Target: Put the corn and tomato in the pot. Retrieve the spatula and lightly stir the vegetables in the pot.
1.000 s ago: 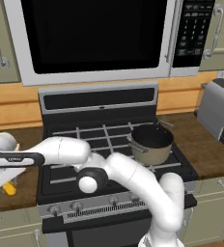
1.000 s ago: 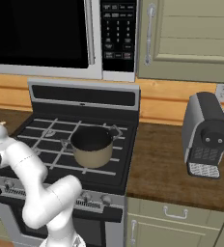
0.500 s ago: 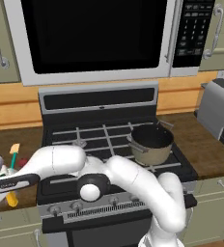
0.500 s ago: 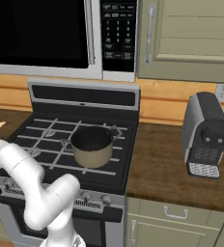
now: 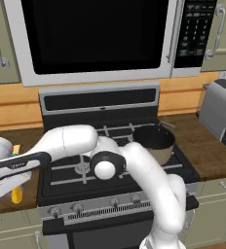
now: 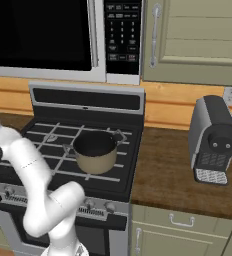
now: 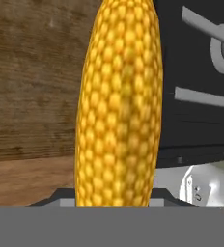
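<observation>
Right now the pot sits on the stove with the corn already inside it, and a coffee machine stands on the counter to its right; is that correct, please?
Not quite. The corn isn't in the pot: the hand view shows it close before the gripper, over the wooden counter beside the stove. The pot is on the stove, with the coffee machine to its right.

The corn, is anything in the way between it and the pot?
Nothing visible blocks it. The corn is over the counter left of the stove; only bare burner grates lie between it and the pot.
</observation>
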